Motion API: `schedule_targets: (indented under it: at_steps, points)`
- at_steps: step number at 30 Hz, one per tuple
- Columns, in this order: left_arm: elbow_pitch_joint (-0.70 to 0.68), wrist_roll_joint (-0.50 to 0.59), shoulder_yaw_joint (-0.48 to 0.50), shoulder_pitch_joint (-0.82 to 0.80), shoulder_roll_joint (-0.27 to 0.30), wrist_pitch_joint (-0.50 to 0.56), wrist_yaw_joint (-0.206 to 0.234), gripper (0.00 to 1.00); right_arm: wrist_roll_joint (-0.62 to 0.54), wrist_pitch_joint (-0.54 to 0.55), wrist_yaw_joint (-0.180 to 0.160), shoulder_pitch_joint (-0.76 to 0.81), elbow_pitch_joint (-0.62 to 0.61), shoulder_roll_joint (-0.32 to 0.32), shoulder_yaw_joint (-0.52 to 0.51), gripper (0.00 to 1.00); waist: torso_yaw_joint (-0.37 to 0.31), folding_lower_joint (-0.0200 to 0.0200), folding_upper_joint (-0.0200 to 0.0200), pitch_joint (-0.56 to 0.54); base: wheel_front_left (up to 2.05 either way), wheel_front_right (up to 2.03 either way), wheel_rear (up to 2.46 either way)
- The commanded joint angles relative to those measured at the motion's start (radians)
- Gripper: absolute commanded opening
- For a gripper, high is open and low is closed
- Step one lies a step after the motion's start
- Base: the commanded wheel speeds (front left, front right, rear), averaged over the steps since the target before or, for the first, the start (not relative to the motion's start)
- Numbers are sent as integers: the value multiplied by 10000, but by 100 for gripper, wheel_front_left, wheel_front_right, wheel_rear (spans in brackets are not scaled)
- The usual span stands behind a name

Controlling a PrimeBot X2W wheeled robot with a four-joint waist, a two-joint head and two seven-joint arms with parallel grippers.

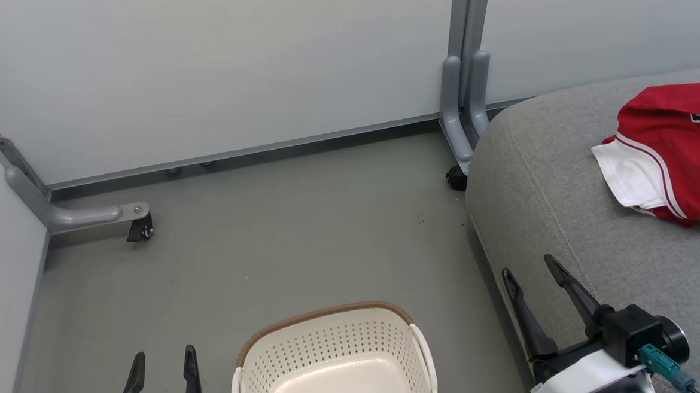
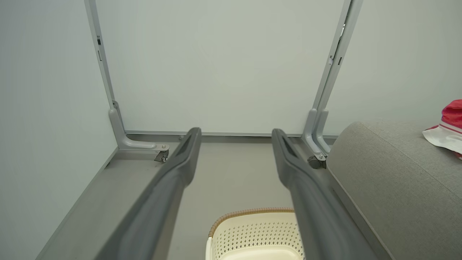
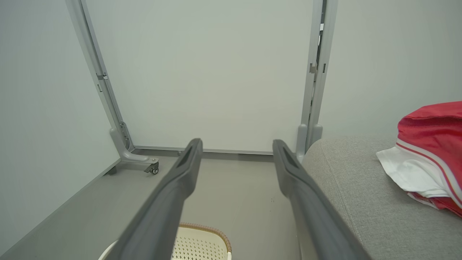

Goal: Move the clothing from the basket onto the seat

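Note:
The red clothing [image 1: 677, 152] with a white panel and stripes lies bunched on the grey seat [image 1: 572, 209] at the right; the clothing [image 3: 431, 148] also shows in the right wrist view. The cream basket [image 1: 335, 365] stands on the floor at the bottom centre, holding nothing but a label inside. My left gripper [image 1: 162, 356] is open, left of the basket. My right gripper [image 1: 532, 269] is open over the seat's front edge, well short of the clothing. Nothing lies between either pair of fingers.
Pale partition walls close off the back and left. A grey partition foot with a castor [image 1: 139, 227] sits at the left, and a second post foot [image 1: 458, 137] stands by the seat's corner. Grey floor [image 1: 304, 235] lies between the basket and the wall.

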Motion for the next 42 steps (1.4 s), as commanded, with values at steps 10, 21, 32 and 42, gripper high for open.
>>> schedule_targets:
  at_steps: [10, 21, 32, 42]
  points:
    - [507, -546, -1, -135, -13, 128, -14, 0, 734, 131, 0, 102, 306, 74, -78, 0, 5, 1, 0, -11, 0, 0, 0]
    - [842, -2693, 55, -709, 107, 576, -56, 0, 2951, 556, -1, -229, 535, 46, -358, 0, 47, 1, 0, 44, 0, 0, 0]
    - [1140, -4547, 120, -1207, 187, 974, -105, 0, 4851, 944, -1, -484, 709, 60, -631, 0, 90, 1, 0, 100, 0, 0, 0]
    - [1325, -6017, 197, -1595, 236, 1311, -128, 0, 6358, 1274, -1, -687, 843, 89, -873, 0, 128, 1, 0, 150, 0, 0, 0]
